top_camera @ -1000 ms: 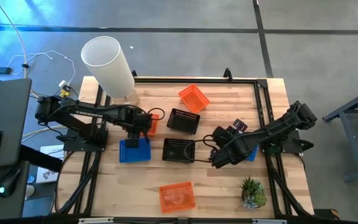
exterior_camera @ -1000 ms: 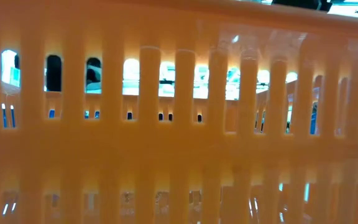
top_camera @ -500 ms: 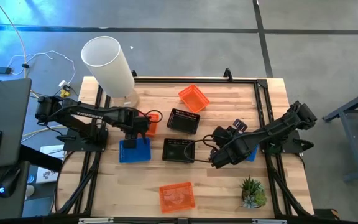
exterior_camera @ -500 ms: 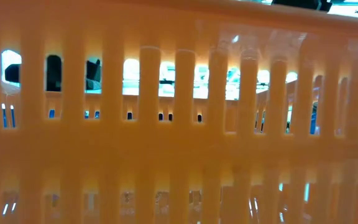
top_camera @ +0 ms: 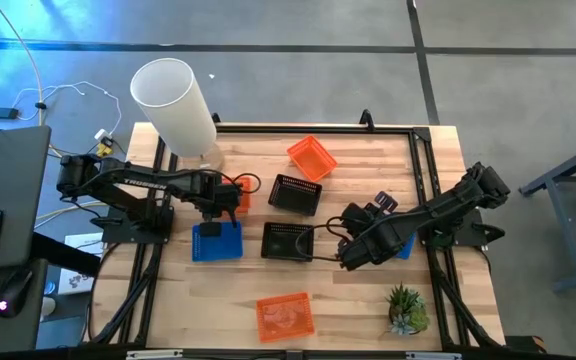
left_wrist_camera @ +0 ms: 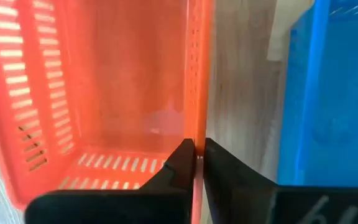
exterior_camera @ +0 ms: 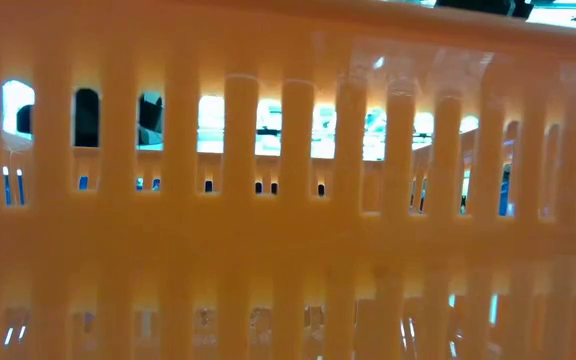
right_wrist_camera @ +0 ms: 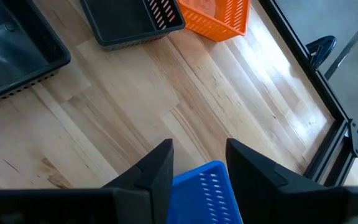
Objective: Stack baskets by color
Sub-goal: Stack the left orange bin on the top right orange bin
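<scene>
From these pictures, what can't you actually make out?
- Low view: an orange basket fills the picture, hiding nearly the whole table.
- High view: the left gripper covers most of the orange basket it is shut on.
- High view: the right arm hides most of a blue basket.
- Nine baskets: fewer show.

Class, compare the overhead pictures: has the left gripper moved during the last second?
Yes. The left gripper has drawn slightly back toward the white cylinder side, now shut on the orange basket wall.
</scene>
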Robot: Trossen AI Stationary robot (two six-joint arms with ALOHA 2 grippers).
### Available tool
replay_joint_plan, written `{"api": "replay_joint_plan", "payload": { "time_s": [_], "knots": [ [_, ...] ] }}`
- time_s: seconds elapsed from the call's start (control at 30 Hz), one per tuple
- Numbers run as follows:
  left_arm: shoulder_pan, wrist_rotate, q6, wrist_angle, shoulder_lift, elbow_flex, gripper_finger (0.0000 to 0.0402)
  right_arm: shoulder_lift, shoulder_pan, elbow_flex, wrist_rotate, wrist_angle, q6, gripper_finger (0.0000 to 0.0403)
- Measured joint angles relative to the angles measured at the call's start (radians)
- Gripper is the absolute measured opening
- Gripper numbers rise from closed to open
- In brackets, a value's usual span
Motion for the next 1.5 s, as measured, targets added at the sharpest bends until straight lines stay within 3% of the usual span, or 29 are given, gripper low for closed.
{"api": "replay_joint_plan", "payload": {
  "time_s": [0.67, 1.07, 1.5],
  "knots": [
    [-0.006, 0.002, -0.06, 0.04, 0.0, 0.058, 0.0001, 0.0, 0.0, 0.0, 0.001, 0.007, 0.0, 0.0135],
    [-0.049, -0.004, -0.078, -0.06, 0.0, 0.167, 0.0, 0.0, 0.0, 0.0, 0.011, 0.031, 0.001, 0.0135],
    [-0.094, -0.009, -0.117, -0.076, 0.0, 0.193, 0.0, 0.0, 0.0, 0.0, 0.012, 0.047, 0.006, 0.0135]
  ]
}}
